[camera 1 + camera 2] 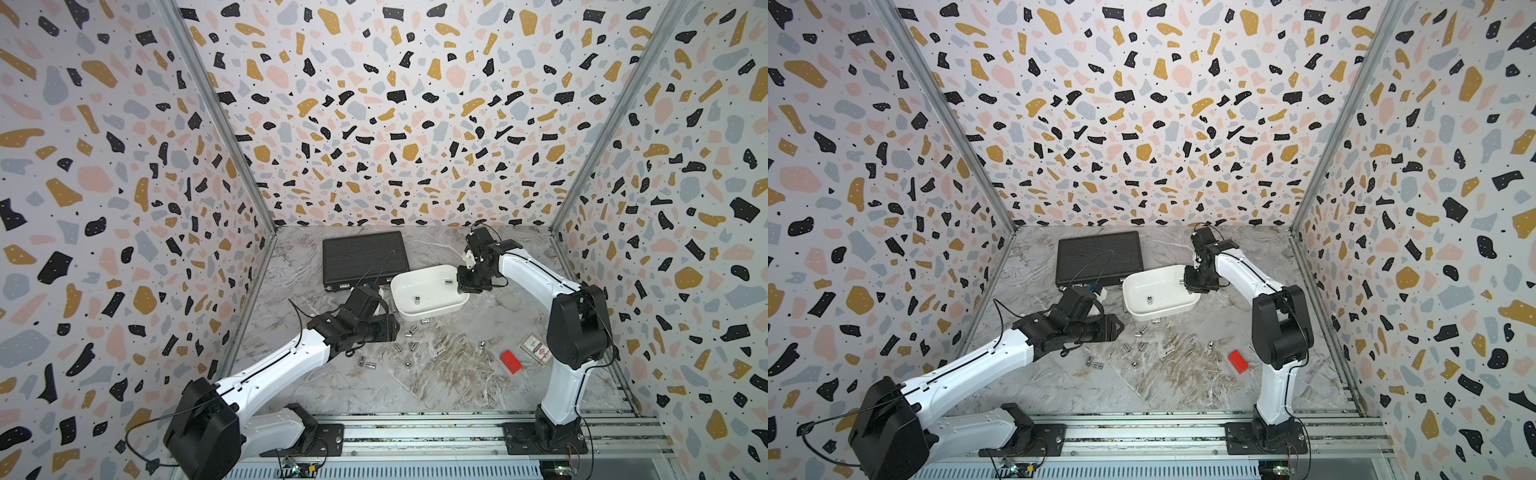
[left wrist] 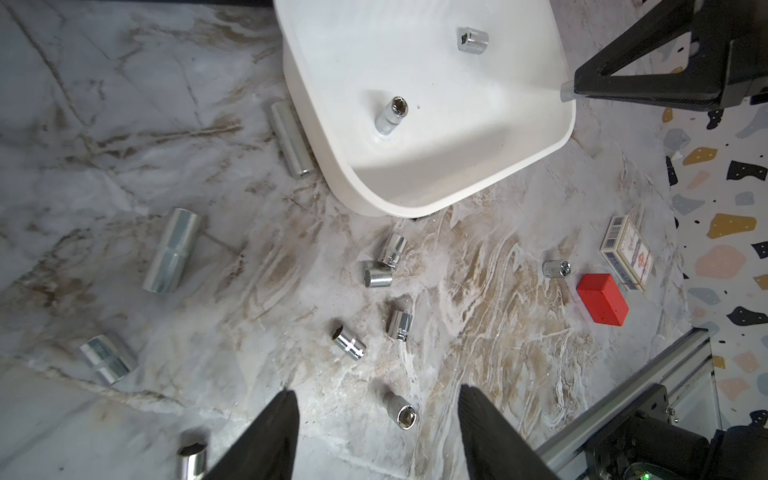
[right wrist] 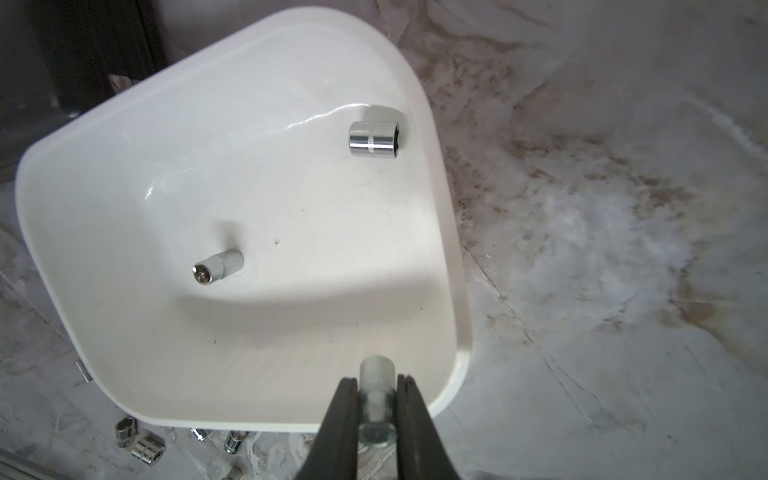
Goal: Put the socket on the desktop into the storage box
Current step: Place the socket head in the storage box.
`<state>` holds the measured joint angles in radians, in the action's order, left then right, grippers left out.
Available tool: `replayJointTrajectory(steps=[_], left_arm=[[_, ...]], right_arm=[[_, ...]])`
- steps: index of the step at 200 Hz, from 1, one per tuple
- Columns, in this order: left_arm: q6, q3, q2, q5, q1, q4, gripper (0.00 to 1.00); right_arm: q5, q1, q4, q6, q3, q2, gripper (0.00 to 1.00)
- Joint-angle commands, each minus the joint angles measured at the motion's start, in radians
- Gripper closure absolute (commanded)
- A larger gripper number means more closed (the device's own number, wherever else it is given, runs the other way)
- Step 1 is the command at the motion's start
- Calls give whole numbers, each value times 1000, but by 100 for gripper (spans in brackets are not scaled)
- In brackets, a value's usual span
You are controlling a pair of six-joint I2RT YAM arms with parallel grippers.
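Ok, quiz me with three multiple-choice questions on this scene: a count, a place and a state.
1. How many sockets lie in the storage box? A. two B. none C. five
2. Where is the red block? A. in the box B. on the desktop beside the card box C. on the black case
3. The right tool is: A. open, empty B. shut on the block C. shut on a socket
A, two show on its floor; B, it lies on the marble by the card box; C, a socket sits pinched in it.
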<state>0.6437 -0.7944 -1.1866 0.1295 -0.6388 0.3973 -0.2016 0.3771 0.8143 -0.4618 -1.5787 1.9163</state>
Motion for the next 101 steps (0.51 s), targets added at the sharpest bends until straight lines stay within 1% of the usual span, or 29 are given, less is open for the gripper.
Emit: replayJointTrajectory(steps=[1,51,101], left_arm=[[11,27,26,-2,21,14,35],[25,49,48,-5,58,36,35],[30,54,53,1,77,44,35]], right_arm=[[-18,3,36,-11,-64,17,84],[-28,5,38,-12,-115,93,83],[-35,5,39,-10,-136,134,83]])
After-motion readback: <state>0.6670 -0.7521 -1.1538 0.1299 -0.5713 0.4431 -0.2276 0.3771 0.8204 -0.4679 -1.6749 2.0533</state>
